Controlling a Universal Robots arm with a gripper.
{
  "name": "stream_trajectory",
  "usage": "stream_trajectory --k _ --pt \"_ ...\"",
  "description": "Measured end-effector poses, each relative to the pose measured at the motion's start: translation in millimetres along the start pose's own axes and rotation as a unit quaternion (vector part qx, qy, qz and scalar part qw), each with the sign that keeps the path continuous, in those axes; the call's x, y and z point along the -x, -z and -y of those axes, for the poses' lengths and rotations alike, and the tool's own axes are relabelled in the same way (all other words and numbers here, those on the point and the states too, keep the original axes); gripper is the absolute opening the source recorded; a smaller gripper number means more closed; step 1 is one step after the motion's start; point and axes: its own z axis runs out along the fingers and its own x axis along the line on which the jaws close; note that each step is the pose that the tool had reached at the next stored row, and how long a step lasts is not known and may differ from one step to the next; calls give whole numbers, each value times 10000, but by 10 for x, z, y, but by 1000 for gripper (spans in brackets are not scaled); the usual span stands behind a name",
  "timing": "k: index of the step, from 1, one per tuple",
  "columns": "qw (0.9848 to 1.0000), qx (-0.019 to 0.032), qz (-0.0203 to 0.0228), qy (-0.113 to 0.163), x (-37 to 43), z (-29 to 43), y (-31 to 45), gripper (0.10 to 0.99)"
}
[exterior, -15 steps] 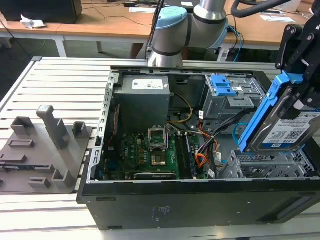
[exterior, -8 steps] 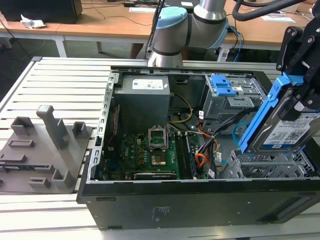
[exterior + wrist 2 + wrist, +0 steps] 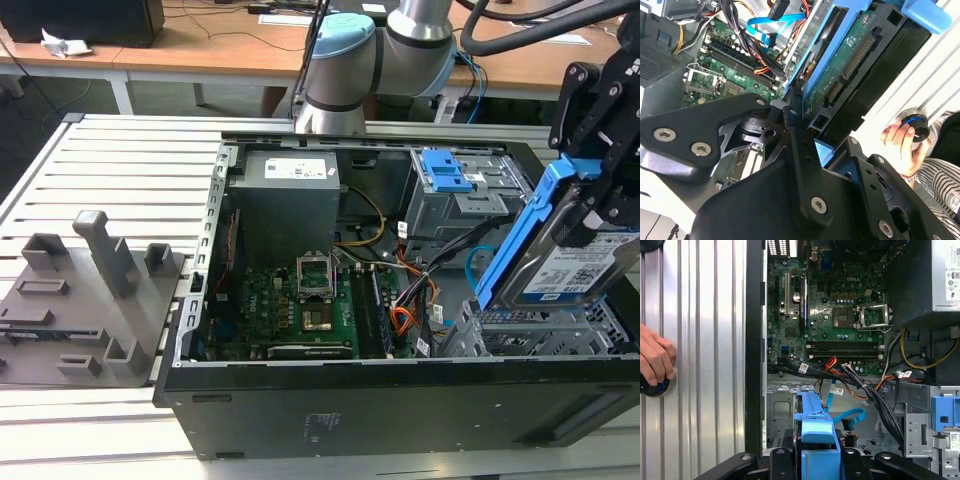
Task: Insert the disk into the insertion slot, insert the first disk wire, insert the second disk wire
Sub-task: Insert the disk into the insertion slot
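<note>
Disk (image 3: 556,262) hangs tilted in mid-air, clamped by the end effector (image 3: 592,208), just above the insertion slot (image 3: 525,338) at the exterior view's right end of the open computer case (image 3: 300,420). A blue carrier bracket (image 3: 815,427) frames it, and the second wrist view shows the bare green circuit board (image 3: 847,67) on its underside. It likely handles as dense, rigid and somewhat heavy, while the plastic bracket may flex. Hold is best on the solid side edges, away from board and connector pins.

Claw (image 3: 592,205) grips disk (image 3: 563,266); tilted above insertion slot (image 3: 535,338)
</note>
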Motion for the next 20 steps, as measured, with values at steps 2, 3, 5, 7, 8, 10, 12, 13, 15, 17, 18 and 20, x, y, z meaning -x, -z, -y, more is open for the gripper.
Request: stream_trajectory --k 2,3,5,7,8,10,12,13,15,17,18,20 --pt "10000 0 0 0 0 0 -9 365" --pt "10000 0 0 0 0 1 -16 365" --pt "10000 0 0 0 0 1 -27 365" --pt "10000 0 0 0 0 2 -38 365" --pt "10000 0 0 0 0 2 -42 365" --pt "10000 0 0 0 0 3 -65 365" --pt "10000 0 0 0 1 3 -79 365" --pt "10000 0 0 0 1 4 -89 365" --pt "10000 0 0 0 1 4 -110 365" --pt "10000 0 0 -1 1 6 -126 365" --pt "10000 0 -1 0 2 17 -127 365" --pt "10000 0 1 0 9 45 -142 365"
